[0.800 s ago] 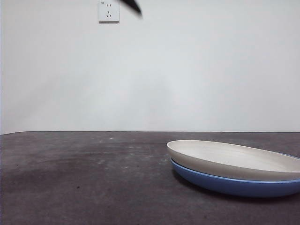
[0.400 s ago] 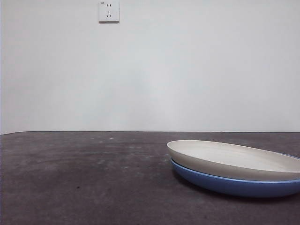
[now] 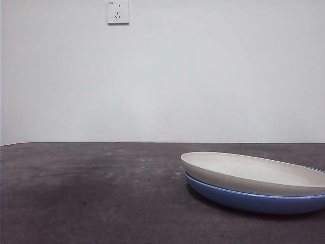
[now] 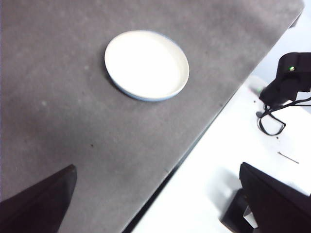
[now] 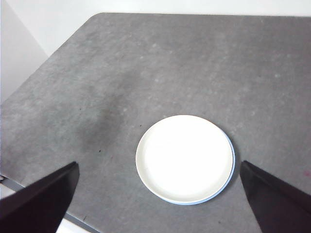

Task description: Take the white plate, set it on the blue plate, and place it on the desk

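The white plate (image 3: 254,172) lies nested on top of the blue plate (image 3: 244,199) at the right of the desk (image 3: 91,193). From above, the white plate (image 5: 183,157) covers the blue plate (image 5: 230,170) except for a thin blue edge. The left wrist view also shows the white plate (image 4: 146,64) with a sliver of the blue plate (image 4: 127,91) under it. My left gripper (image 4: 155,201) hangs high over the desk edge, open and empty. My right gripper (image 5: 158,199) is also high above the stack, open and empty. Neither gripper appears in the front view.
A wall socket (image 3: 118,12) sits on the white wall behind the desk. The desk edge (image 4: 204,126) runs beside a white floor, where a black device with cables (image 4: 284,85) stands.
A black arm tip seen at the top of the front view one second ago has left the picture. The plates have not moved.
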